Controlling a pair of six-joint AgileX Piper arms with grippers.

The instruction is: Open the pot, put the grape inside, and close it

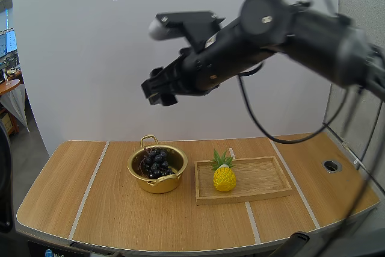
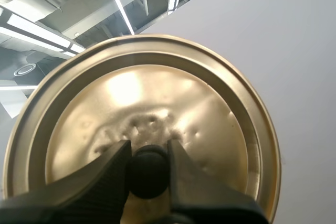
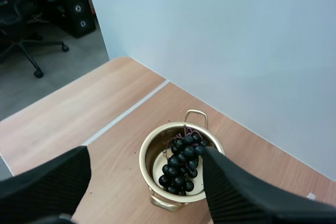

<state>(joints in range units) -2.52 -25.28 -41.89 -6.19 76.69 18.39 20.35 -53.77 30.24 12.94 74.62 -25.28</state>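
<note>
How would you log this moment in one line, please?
left gripper: holds lid by knob; right gripper: open above pot; grapes: in pot; pot: uncovered

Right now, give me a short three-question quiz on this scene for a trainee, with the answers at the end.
1. Fill in the blank: the left fingers pinch the black knob of the gold ____.
2. True or false: the grapes lie inside the pot.
3. Multiple choice: what stands on the wooden tray?
A) a pack of wet wipes
B) a pineapple
C) a bowl

Key: 1 lid; 2 true; 3 B.
</note>
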